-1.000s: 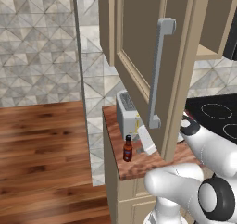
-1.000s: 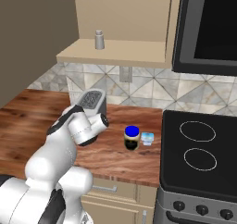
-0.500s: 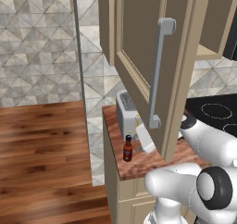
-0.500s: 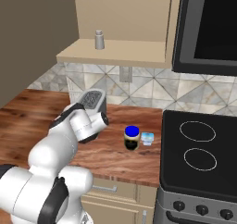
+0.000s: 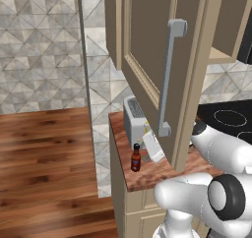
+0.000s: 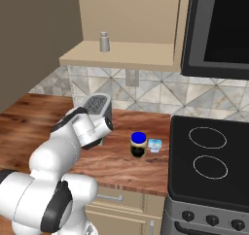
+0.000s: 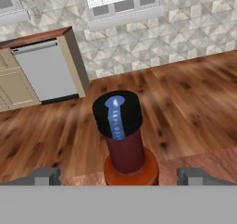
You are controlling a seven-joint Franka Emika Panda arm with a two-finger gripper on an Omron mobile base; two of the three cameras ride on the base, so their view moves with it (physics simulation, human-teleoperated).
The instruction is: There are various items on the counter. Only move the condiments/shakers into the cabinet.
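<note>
One of two condiments done: cabinet (image 6: 121,59) open, pale grey shaker (image 6: 104,41) upright on its shelf. Sauce bottle (image 5: 136,158) left, upright near counter (image 5: 147,175) edge by toaster (image 5: 134,125). Gripper (image 7: 122,174) spread wide, empty, fingertips either side of bottle cap, not touching. Blue-lidded jar (image 6: 138,144) stays.

Small dark red-brown sauce bottle (image 7: 124,144): base cut off at 6 o'clock; silver toaster (image 5: 134,120) half hidden behind the tan cabinet door (image 5: 162,65).
</note>
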